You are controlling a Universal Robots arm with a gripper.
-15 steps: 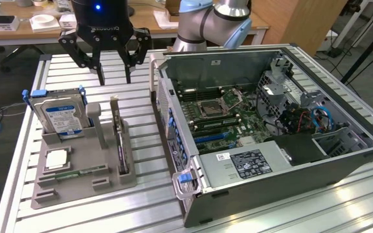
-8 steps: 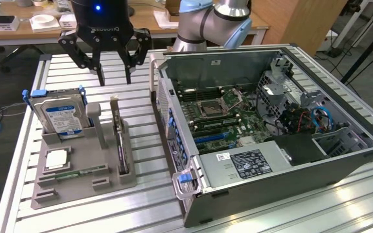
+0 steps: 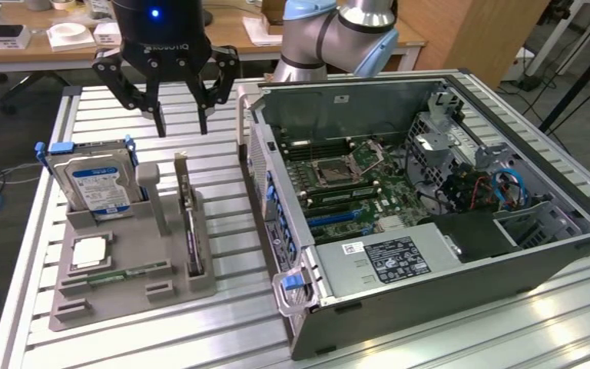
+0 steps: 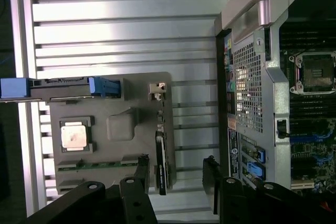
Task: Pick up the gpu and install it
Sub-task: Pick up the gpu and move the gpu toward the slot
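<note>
Hanging wide and empty, jaws frame the upright gpu in wrist view.

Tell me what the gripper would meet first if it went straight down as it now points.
Most likely the gpu, standing on edge in the grey holder: in the wrist view it lies between the open gripper's fingers. Depth is unclear, so it might just miss it.
</note>
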